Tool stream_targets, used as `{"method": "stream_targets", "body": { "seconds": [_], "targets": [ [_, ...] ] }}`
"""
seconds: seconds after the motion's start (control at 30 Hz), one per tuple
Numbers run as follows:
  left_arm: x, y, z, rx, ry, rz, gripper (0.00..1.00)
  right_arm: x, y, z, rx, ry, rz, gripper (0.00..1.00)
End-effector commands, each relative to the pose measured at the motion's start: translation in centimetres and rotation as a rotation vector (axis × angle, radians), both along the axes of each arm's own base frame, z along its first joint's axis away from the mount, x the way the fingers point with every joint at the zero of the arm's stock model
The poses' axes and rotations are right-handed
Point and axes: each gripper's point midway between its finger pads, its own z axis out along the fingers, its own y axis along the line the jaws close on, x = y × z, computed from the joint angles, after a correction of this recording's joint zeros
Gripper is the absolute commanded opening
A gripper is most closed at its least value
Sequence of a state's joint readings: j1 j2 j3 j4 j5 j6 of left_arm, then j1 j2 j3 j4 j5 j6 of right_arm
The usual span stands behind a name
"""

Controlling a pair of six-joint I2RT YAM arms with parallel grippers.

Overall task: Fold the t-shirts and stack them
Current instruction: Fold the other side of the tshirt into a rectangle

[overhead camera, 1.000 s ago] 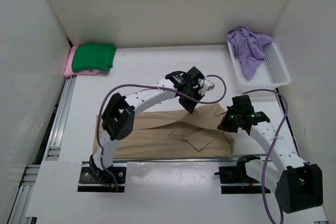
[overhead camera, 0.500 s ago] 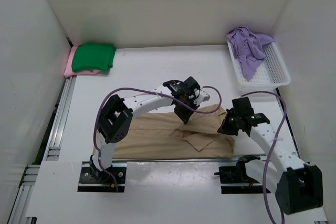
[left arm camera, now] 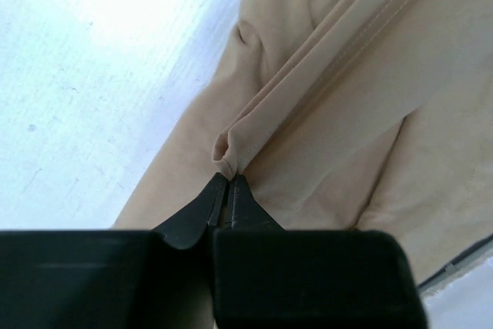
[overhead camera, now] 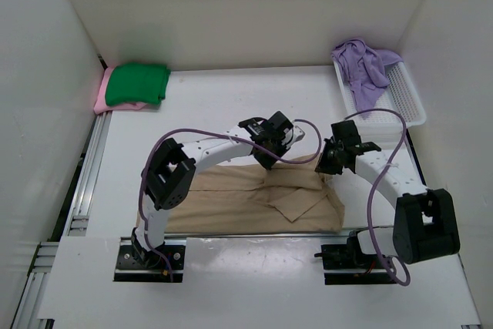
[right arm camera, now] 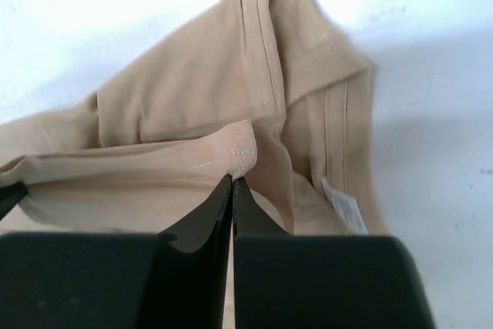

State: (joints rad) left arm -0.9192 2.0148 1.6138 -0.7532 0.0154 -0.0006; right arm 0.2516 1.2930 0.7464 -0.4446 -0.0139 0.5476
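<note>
Your 2 o'clock basket [overhead camera: 410, 113] holds the lavender shirt [overhead camera: 366, 71]. The left gripper [left arm camera: 227, 182] and right gripper [right arm camera: 233, 182] are pinching the tan shirt [overhead camera: 223, 206] at its edge, open table [overhead camera: 223, 105] toward 12.

The white bench [overhead camera: 216, 105] carries three things directly. A tan t-shirt [overhead camera: 223, 207] lies spread along its near edge, rumpled at the right end. A folded pink t-shirt [overhead camera: 101, 99] sits in the far left corner. A white mesh basket [overhead camera: 383, 123] stands at the far right.
</note>
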Motion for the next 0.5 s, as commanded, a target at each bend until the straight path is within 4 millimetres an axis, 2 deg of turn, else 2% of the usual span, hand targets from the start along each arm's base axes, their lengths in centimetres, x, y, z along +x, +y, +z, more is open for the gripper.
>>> {"method": "stream_targets", "body": {
  "seconds": [0.0, 0.03, 0.2, 0.37, 0.47],
  "targets": [
    [1.3, 0.3, 0.9, 0.003, -0.065, 0.031, 0.1, 2.4, -0.5, 0.0, -0.035, -0.054, -0.017, 0.0],
    [1.3, 0.6, 0.6, 0.015, -0.066, 0.034, 0.1, 2.4, -0.8, -0.7, -0.054, -0.037, -0.037, 0.0],
    [1.4, 0.8, -0.2, 0.037, -0.064, 0.039, 0.1, 3.5, -1.6, -1.0, -0.067, -0.064, -0.106, 0.0],
    [1.4, 1.0, -1.2, 0.06, -0.059, 0.043, 0.12, 4.8, -1.3, -0.9, -0.062, -0.081, -0.107, 0.0],
    [1.6, 1.1, -1.1, 0.065, -0.065, 0.047, 0.22, 4.3, -1.4, -1.6, -0.088, -0.015, -0.094, 0.1]
  ]
}}
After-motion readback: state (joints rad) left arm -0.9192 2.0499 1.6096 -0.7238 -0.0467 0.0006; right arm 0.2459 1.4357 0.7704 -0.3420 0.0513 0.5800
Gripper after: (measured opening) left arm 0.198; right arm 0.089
